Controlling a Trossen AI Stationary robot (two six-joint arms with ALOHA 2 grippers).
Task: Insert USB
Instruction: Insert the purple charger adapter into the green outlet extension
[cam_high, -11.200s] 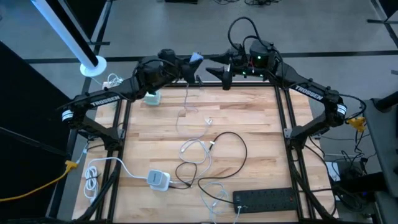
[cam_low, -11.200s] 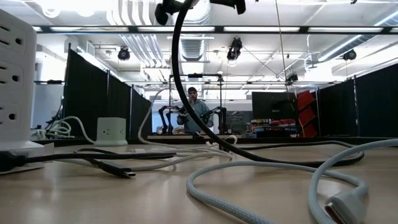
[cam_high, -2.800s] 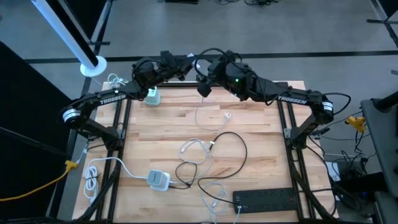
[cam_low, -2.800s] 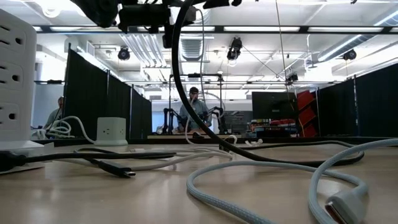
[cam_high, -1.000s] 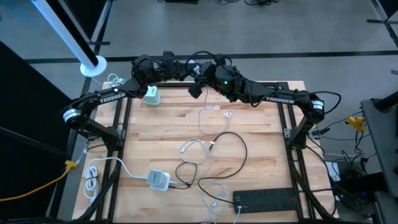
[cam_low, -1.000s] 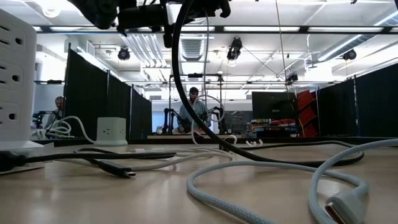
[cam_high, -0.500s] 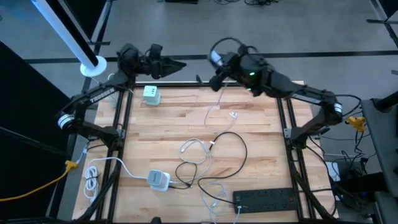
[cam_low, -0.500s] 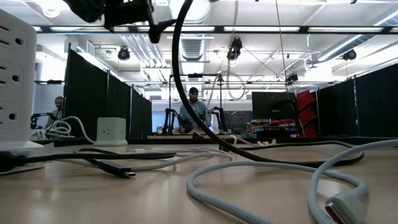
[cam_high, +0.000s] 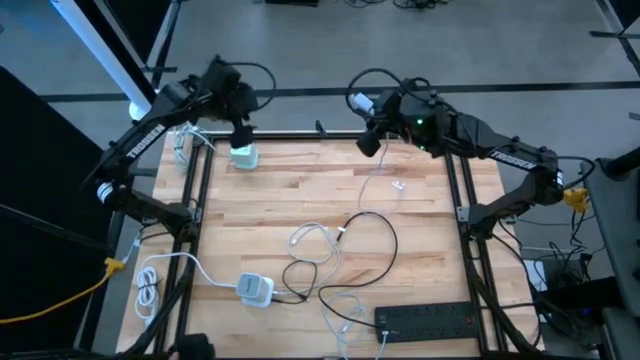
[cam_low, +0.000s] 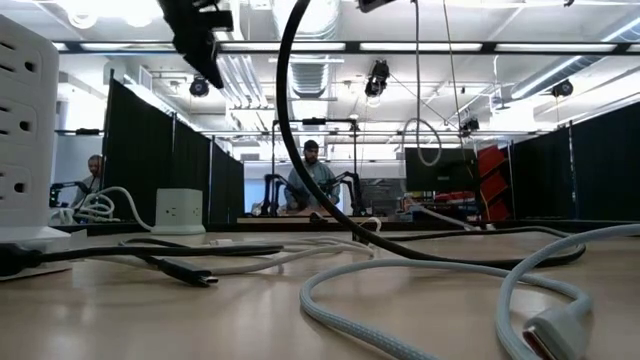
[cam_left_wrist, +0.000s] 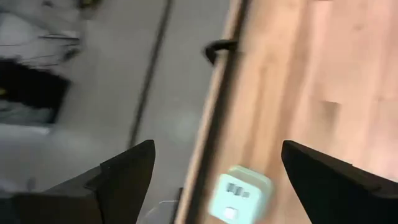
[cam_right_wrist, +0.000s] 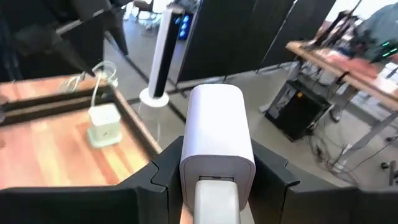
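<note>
Holding a white charger brick (cam_right_wrist: 216, 134) clenched in my right end effector (cam_high: 368, 120), I see it raised above the counter (cam_high: 400, 255) in the upper middle of the high view, its white cable (cam_high: 372, 180) hanging to the wood below. My left end effector (cam_high: 240, 128) sits spread and empty at the upper left of that view, right over the pale green adapter (cam_high: 244, 155) that stands near the counter's far edge.

I judge the plug still has to be brought to a port, and the two are apart. The hanging cable could drag or snag on the tangle of cords (cam_high: 320, 250) at mid-counter and pull the brick askew in my grip. The adapter stands loose, so a push from the plug may simply shove it off the edge unless the left end effector pins it first.
</note>
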